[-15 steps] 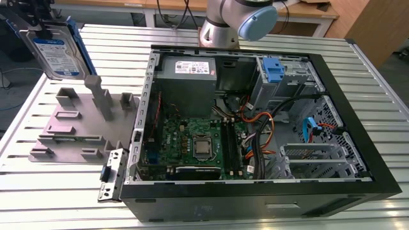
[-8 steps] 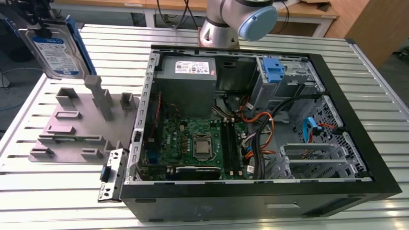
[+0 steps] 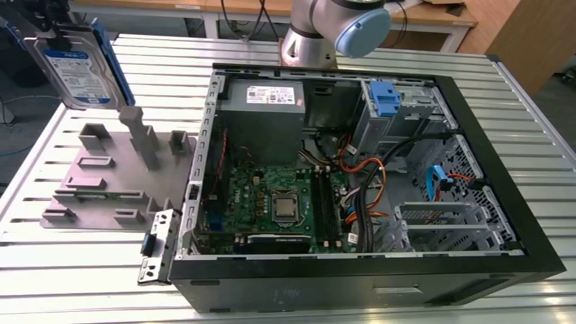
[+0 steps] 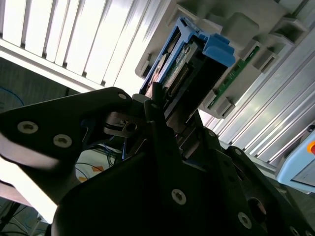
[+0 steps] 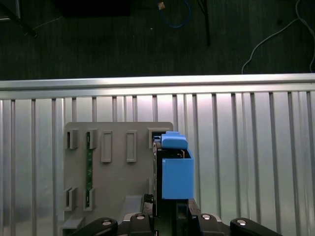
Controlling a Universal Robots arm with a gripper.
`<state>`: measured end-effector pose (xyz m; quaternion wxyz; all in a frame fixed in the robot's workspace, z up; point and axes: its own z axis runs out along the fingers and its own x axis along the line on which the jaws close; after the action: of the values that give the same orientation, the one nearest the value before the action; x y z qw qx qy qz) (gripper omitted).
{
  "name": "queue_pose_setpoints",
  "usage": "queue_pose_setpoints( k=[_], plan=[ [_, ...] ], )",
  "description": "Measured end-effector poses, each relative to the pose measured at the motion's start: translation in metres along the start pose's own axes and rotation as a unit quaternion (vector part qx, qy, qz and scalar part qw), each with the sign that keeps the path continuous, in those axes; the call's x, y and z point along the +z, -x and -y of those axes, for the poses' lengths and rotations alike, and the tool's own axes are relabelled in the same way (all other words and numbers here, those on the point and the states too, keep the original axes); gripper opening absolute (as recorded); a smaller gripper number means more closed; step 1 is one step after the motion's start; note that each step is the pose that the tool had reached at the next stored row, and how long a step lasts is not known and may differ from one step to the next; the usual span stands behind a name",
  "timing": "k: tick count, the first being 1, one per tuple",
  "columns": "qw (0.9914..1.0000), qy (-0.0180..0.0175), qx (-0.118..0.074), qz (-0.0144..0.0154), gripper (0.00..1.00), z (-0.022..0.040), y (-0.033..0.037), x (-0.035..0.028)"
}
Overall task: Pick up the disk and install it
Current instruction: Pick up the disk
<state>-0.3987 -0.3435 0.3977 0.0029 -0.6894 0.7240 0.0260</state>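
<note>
Gripper clamped on the disk, blue rail uppermost in my first wrist view. Disk hangs upright over the grey holder; I read it as lifted clear, though the angle is poor. The holder sits on the slatted table, at the exterior view's left of the open computer case.

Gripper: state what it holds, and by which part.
The disk, clamped at its upper end by the gripper, hanging upright over the holder.
</note>
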Motion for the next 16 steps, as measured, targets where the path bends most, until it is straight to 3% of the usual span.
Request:
queue_pose_setpoints(
  k=[16],
  plan=[
    [1.0, 0.0, 0.0, 0.0, 0.35, -0.0005, 0.0007, -0.0165]
  ],
)
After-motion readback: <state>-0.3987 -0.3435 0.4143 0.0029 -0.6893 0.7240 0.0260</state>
